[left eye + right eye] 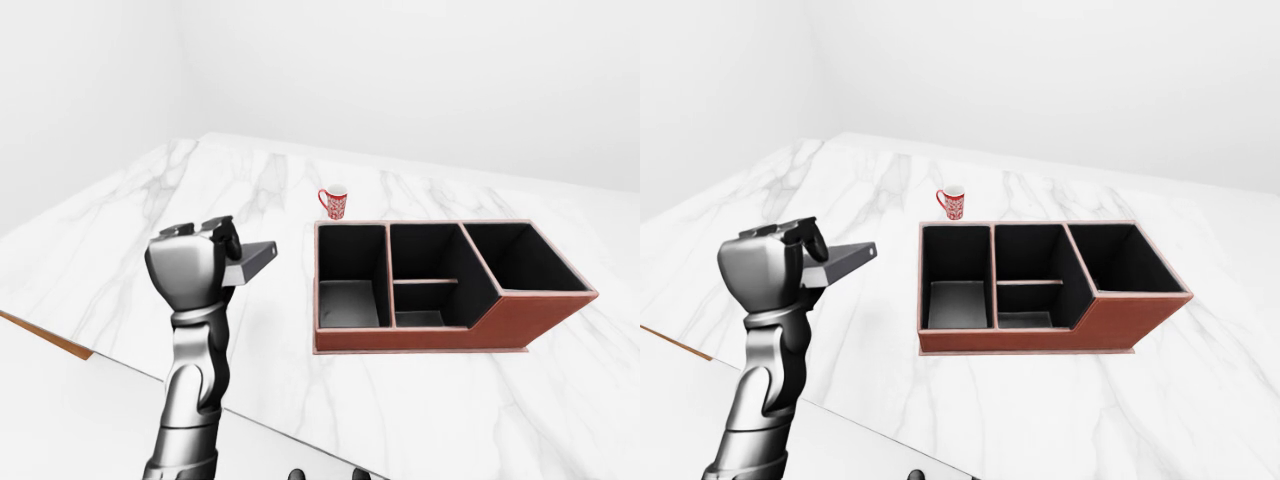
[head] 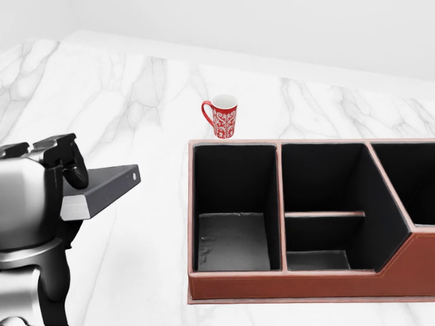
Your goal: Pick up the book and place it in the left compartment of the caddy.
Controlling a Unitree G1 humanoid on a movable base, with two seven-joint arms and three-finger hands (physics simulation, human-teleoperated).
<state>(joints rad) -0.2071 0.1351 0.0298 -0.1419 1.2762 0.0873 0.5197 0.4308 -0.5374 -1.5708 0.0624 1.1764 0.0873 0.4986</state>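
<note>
My left hand (image 2: 34, 197) fills the lower left of the head view, raised above the counter (image 2: 136, 102) on its silver forearm. Its dark fingers (image 2: 71, 163) are curled over the near end of the book (image 2: 102, 189) and clamped on it. I see the book as a flat dark slab with a pale page edge, held roughly level and sticking out to the right from the hand, clear of the marble. In the left-eye view the book's free end points toward the caddy (image 1: 520, 320) but stops short of it, with a strip of bare marble between them.

At the bottom edge of the left-eye view, two small dark tips (image 1: 296, 474) poke up. I take them for part of my right side, but I cannot tell how that hand is set.

Further out sits the caddy, a reddish-brown box with a black lining, resting flat on the marble. Its left compartment (image 2: 234, 204) is the one nearest the book. The middle section is split by a low cross wall, and the right section is wide, with a slanted side.

Beyond the caddy's left corner, a red patterned mug (image 2: 221, 116) stands upright, just apart from the caddy's rim, handle to the left.
</note>
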